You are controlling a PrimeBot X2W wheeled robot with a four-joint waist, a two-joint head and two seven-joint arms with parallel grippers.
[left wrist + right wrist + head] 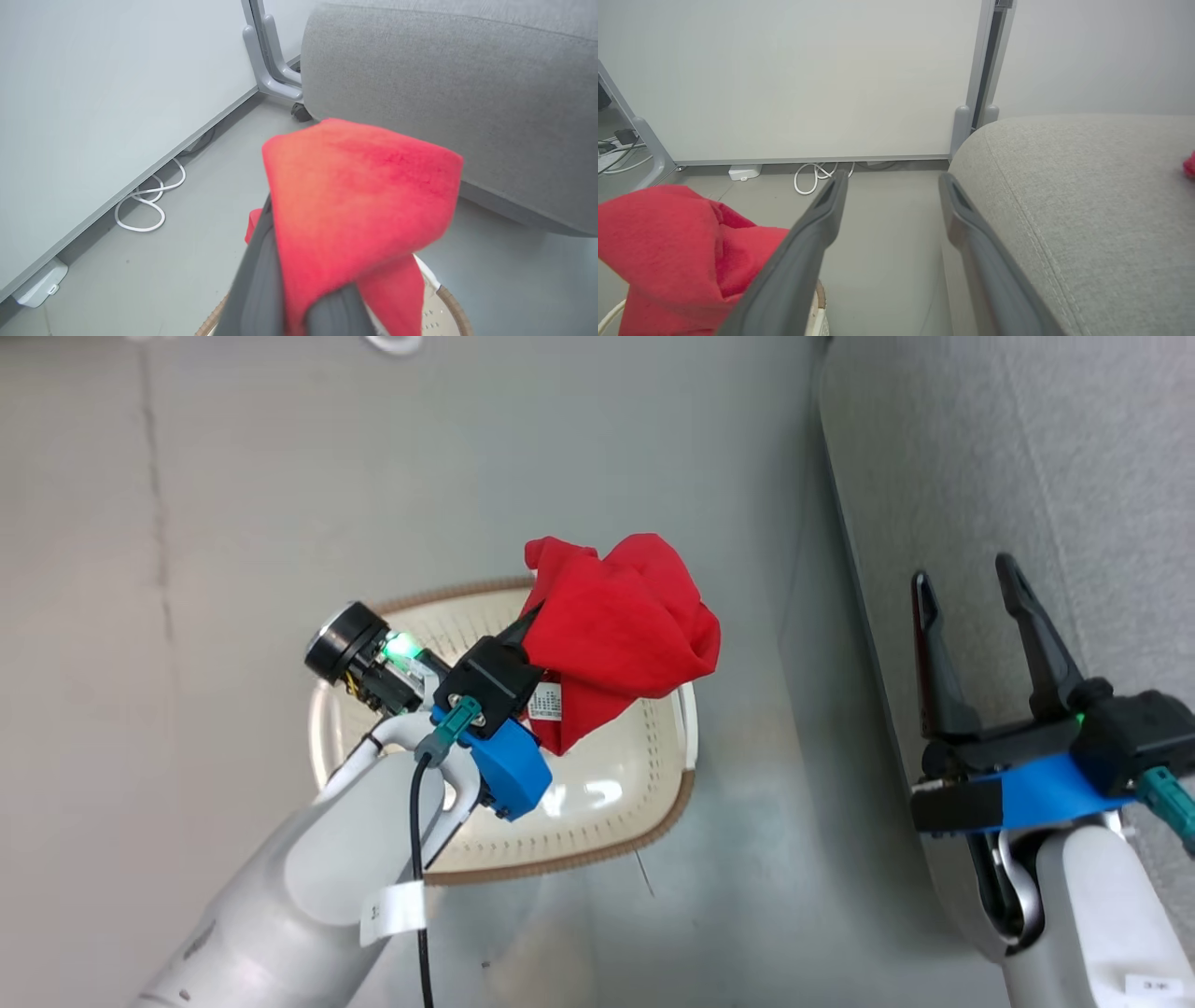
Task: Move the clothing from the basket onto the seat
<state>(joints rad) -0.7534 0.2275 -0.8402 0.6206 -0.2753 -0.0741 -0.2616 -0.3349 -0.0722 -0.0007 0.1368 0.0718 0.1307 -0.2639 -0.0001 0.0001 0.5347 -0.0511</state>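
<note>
A bright red garment point(621, 635) hangs bunched above the cream basket point(579, 863), which stands on the floor. My left gripper point(551, 616) is shut on the garment, and the cloth point(359, 196) drapes over its dark fingers point(261, 280). The basket's floor looks bare apart from a white label point(546, 702). The grey seat point(1027, 448) runs along the right. My right gripper point(966, 579) stands open over the seat's edge, holding nothing. In the right wrist view, a small red patch point(1190, 164) lies on the seat point(1087, 186) at the far right edge.
A white partition wall with a grey foot point(271, 60) and a caster point(299, 112) stands beyond the seat. A looped white cable point(145, 205) and a white box point(744, 171) lie along the wall's base. Grey floor separates basket and seat.
</note>
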